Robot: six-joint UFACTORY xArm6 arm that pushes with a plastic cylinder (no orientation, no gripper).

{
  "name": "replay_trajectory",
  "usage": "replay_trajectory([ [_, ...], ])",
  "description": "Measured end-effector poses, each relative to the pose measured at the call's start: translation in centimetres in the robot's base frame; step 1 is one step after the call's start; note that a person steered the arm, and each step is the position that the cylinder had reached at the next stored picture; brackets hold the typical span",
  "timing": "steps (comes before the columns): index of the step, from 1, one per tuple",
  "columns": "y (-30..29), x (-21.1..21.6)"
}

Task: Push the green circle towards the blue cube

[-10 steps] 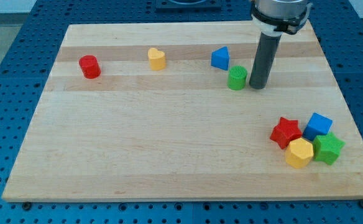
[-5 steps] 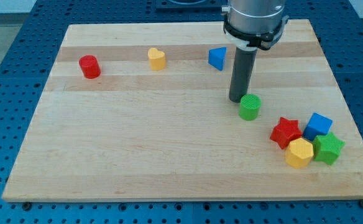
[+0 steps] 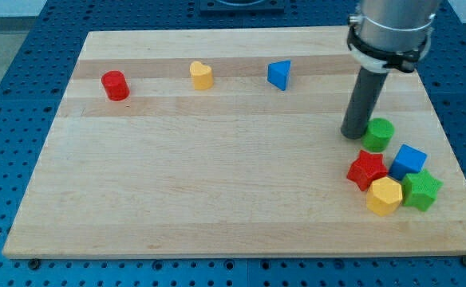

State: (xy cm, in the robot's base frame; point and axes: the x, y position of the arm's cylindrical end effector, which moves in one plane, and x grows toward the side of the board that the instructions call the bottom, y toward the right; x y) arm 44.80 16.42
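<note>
My tip (image 3: 353, 134) stood on the wooden board (image 3: 217, 199) at the right of the frame, touching or just short of the left side of the green circle (image 3: 378, 134); the rod's dark edge made the contact itself hard to make out. The arm carried no claw, only the bare rod, and it held nothing. Its grey housing was cut off by the frame's top edge.

The green circle lay just above the blue cube (image 3: 409, 160), the two near or barely touching. The cube sat in a tight cluster at lower right with a red star (image 3: 367, 169), a yellow hexagon (image 3: 385, 195) and a green star (image 3: 422, 190), whose left points were partly hidden behind the yellow hexagon.

Along the upper band of the board, well apart from one another, stood a red cylinder (image 3: 115, 84) at upper left, a yellow heart (image 3: 201, 75) and a blue triangle (image 3: 279, 74). A blue perforated table (image 3: 9, 96) showed around the board, cropped on every side.
</note>
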Motion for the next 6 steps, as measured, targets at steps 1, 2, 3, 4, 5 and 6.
replay_trajectory([
  [1,-2.1,-0.6],
  [2,-3.0,-4.2],
  [3,-1.0,-5.1],
  [4,1.0,-3.4],
  [5,1.8,-0.8],
  [6,2.0,0.5],
])
